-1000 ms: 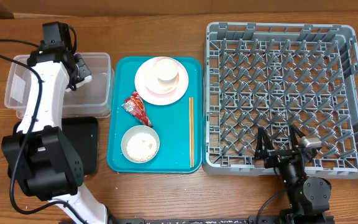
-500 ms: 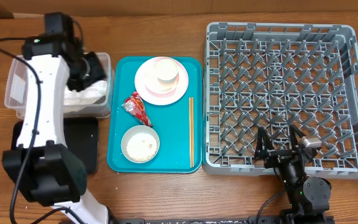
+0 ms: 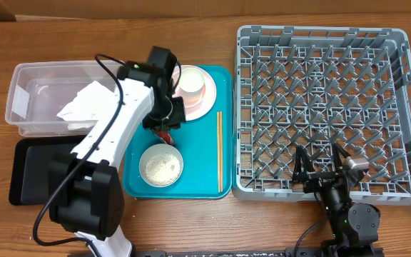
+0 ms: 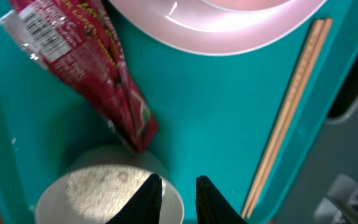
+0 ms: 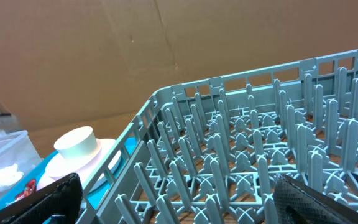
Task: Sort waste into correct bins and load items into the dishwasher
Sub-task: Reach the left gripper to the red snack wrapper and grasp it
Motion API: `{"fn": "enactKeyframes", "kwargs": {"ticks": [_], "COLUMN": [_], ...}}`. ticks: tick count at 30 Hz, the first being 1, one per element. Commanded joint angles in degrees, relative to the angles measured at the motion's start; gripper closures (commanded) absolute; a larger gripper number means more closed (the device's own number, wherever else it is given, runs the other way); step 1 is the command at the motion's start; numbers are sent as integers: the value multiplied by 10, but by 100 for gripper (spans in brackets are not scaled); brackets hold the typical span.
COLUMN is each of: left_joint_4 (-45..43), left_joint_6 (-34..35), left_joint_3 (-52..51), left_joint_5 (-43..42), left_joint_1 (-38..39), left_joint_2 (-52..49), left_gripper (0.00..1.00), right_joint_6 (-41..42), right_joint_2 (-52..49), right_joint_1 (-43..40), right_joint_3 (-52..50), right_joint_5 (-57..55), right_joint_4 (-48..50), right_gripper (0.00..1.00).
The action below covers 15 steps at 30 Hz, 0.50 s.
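Red snack wrapper (image 4: 86,68) lies crinkled, barcode showing; left jaws slightly parted, empty

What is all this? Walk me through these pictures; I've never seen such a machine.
Two robot arms work at a wooden table. The overhead picture looks straight down; the other two come from cameras on each wrist. The left gripper hovers, empty, over a red wrapper on the teal tray, which also carries a pink plate with a white cup, a bowl of rice and chopsticks. The right gripper sits open at the edge of the grey rack. On the left arm's side: a clear tub holding a crumpled napkin, and a black tray.
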State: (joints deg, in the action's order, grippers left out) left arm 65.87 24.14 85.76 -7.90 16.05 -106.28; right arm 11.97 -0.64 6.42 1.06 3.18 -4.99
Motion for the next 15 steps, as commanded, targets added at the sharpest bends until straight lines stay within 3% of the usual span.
{"fn": "enactKeyframes", "kwargs": {"ticks": [1,9,15], "left_joint_4": [-31,-88,-165], "left_joint_6": [18,68,78], "left_joint_3": [-46,-85,-137], "left_joint_5": [15,125,130], "left_joint_1": [1,0,0], "left_joint_2": [6,5,5], "left_gripper": [78,70,67], "right_joint_6": [-2,-2,-2], "right_joint_2": [4,4,4], "right_joint_1": [-2,-2,-2], "right_joint_3": [-6,-6,-6], "right_joint_5": [1,1,1], "right_joint_4": [4,4,4], "right_gripper": [0,0,0]}}
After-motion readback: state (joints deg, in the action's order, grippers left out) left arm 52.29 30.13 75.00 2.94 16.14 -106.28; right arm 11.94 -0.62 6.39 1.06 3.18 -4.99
